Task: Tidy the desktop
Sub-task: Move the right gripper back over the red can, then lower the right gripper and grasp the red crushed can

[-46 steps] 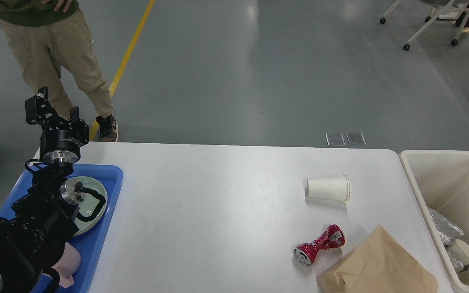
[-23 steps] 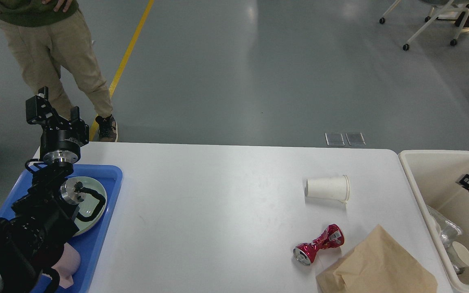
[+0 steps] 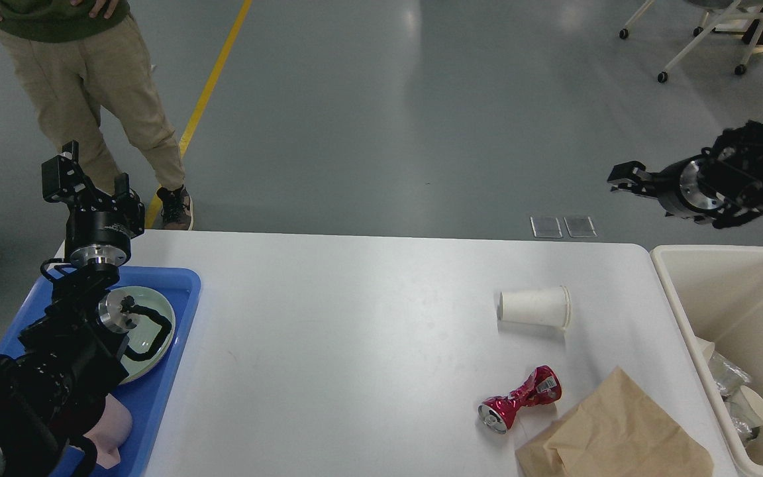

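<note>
Desktop (image 3: 355, 344) fills lower view; paper cup (image 3: 534, 308) on its side, crushed red can (image 3: 520, 399), brown bag (image 3: 613, 437) lie right. Left gripper (image 3: 87, 185) raised above blue tray (image 3: 156, 391), fingers apart, empty. Right gripper (image 3: 626, 179) above cream bin (image 3: 686, 311); finger gap unclear, apparently holding nothing.

Left gripper (image 3: 87, 177) points upward, fingers (image 3: 57, 175) spread apart; right gripper (image 3: 625, 179) reaches leftward, held high.

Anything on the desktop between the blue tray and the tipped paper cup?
No. In the head view, only bare desktop lies between the blue tray and the paper cup.
</note>
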